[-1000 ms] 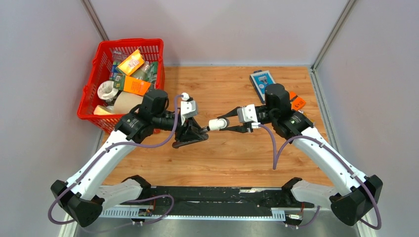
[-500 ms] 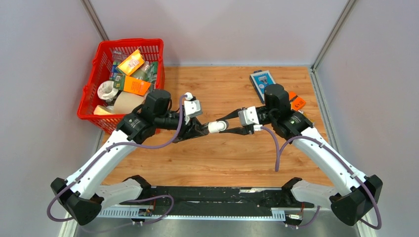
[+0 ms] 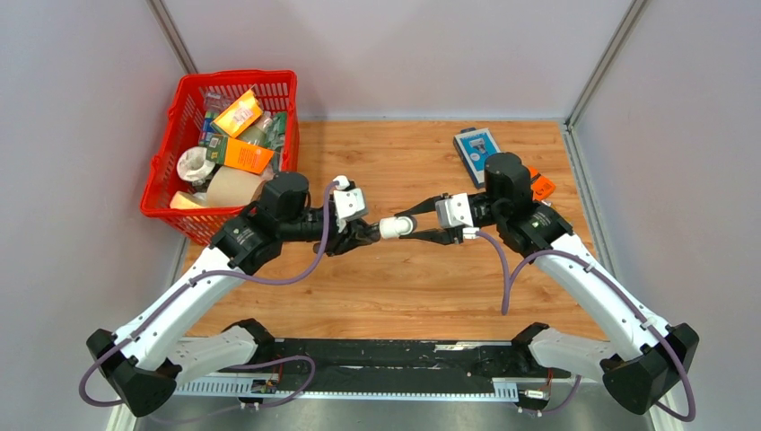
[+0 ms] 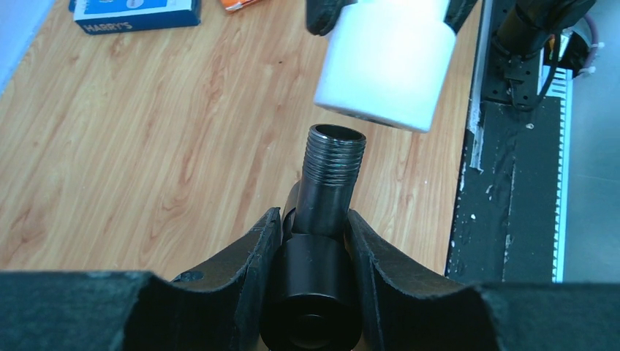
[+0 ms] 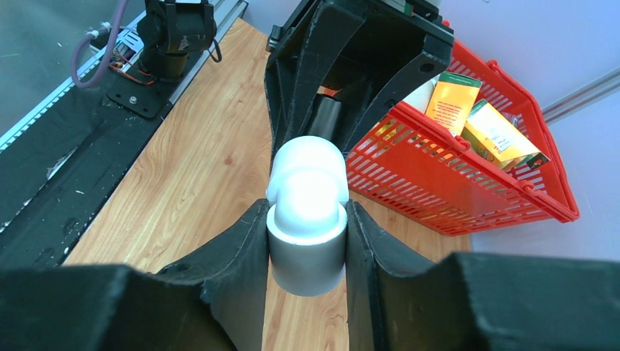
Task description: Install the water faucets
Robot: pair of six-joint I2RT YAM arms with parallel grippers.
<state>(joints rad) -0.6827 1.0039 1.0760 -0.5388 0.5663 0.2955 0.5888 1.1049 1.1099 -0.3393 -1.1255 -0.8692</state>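
My left gripper [image 4: 313, 241] is shut on the dark metal faucet [image 4: 322, 219], whose threaded end points up and forward. Just beyond that threaded end hangs the white elbow fitting [image 4: 387, 58], with a small gap between them. My right gripper [image 5: 307, 241] is shut on the white elbow fitting [image 5: 307, 212], and the left gripper's black fingers [image 5: 351, 66] and the faucet's dark tube [image 5: 327, 117] stand right behind it. In the top view the left gripper [image 3: 359, 235] and right gripper [image 3: 415, 229] meet over the table's middle, the white elbow [image 3: 393, 228] between them.
A red basket [image 3: 170, 171] full of boxes and rolls stands at the back left, close behind the left arm. A blue box [image 3: 476, 148] and an orange item [image 3: 541, 187] lie at the back right. A black rail [image 3: 386, 355] runs along the near edge.
The left gripper has turned the faucet a little toward the white elbow, closing the distance. The right gripper has held nearly still.
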